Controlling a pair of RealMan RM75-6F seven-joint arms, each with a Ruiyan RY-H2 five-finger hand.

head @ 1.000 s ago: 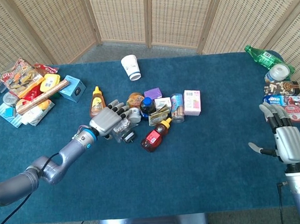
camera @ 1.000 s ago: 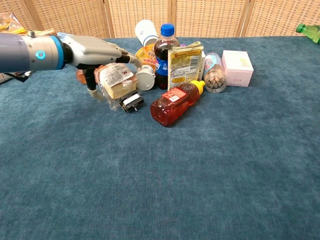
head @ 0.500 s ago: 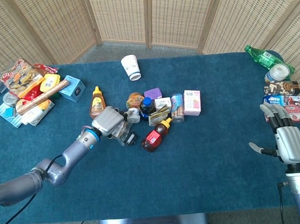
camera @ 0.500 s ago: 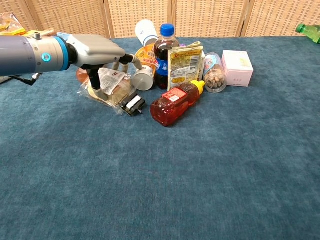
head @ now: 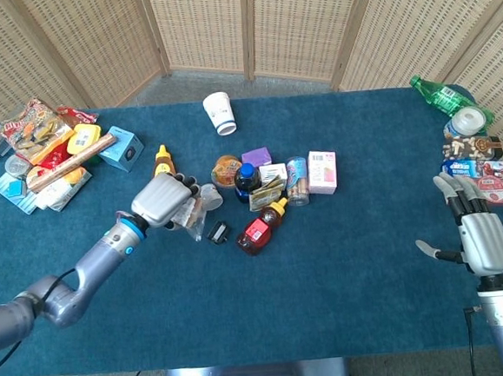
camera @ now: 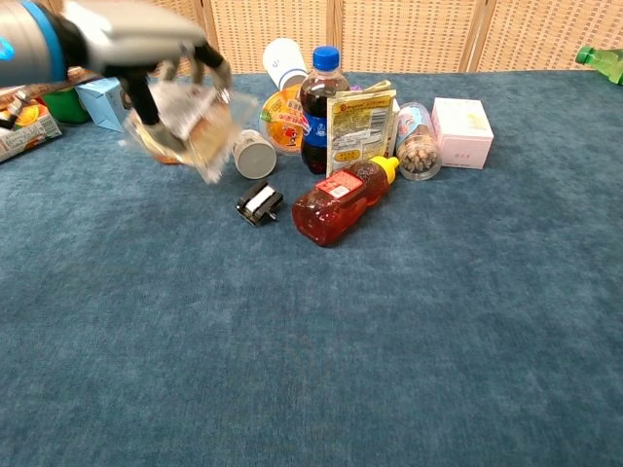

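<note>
In the head view my left hand (head: 158, 201) sits just left of the cola bottle (head: 247, 178), my fingers clamped on one clear-wrapped snack packet (head: 190, 214) that hangs beneath my palm. A single small black clip (head: 218, 232) lies on the blue tabletop (head: 345, 268) below-left of the cola bottle. I count two squeeze bottles: a red one (head: 257, 231) just in front of the cola and an amber one (head: 161, 160) well to its left, beside my knuckles. My right hand (head: 479, 240) rests far right of the cola bottle, fingers straight and apart, holding nothing. In the chest view the left hand (camera: 127, 27) is high and left of the cola bottle (camera: 317, 107). The packet (camera: 190, 122) is blurred and seems clear of the cloth, with the black clip (camera: 259, 203) and the red bottle (camera: 341, 199) lying below it. I judge this to be the lift out of the pile. The next move calls for a steady grip on the slippery wrapper and a path that avoids the amber bottle.
</note>
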